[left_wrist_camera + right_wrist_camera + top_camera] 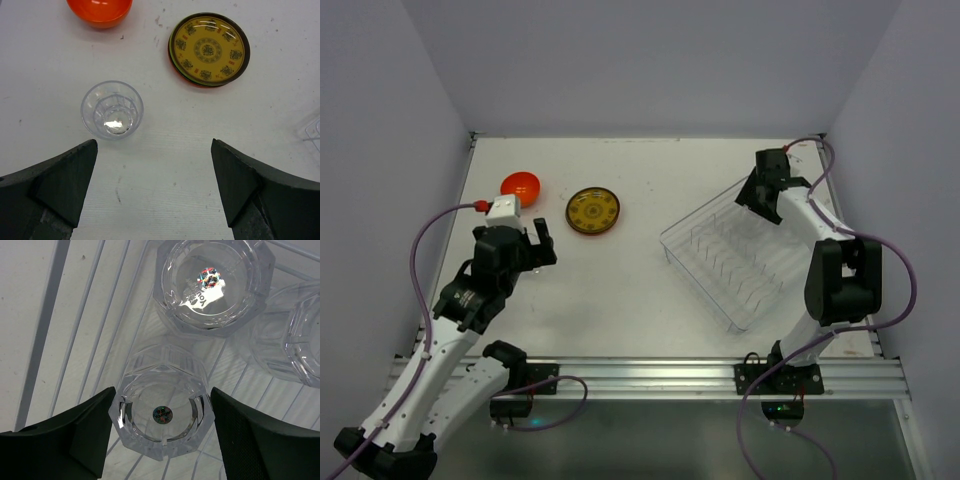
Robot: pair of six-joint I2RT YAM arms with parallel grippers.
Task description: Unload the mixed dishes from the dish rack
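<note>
Orange bowl [520, 185], patterned plate stack [593, 212], one upright clear cup [112, 110] outside the clear rack [730, 268]; three cups [161, 415] inside.

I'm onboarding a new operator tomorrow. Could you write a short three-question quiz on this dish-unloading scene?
1. True or false: the left gripper is shut on the clear cup that stands on the table.
2. Multiple choice: what sits between the fingers of the right gripper? A) the orange bowl B) a cup in the dish rack C) the patterned plate
3. Count: how many clear cups show in the right wrist view?

Key:
1. False. Its jaws stand open, and the cup stands beyond them, not between them.
2. B.
3. Three, one of them cut by the frame's edge.
</note>
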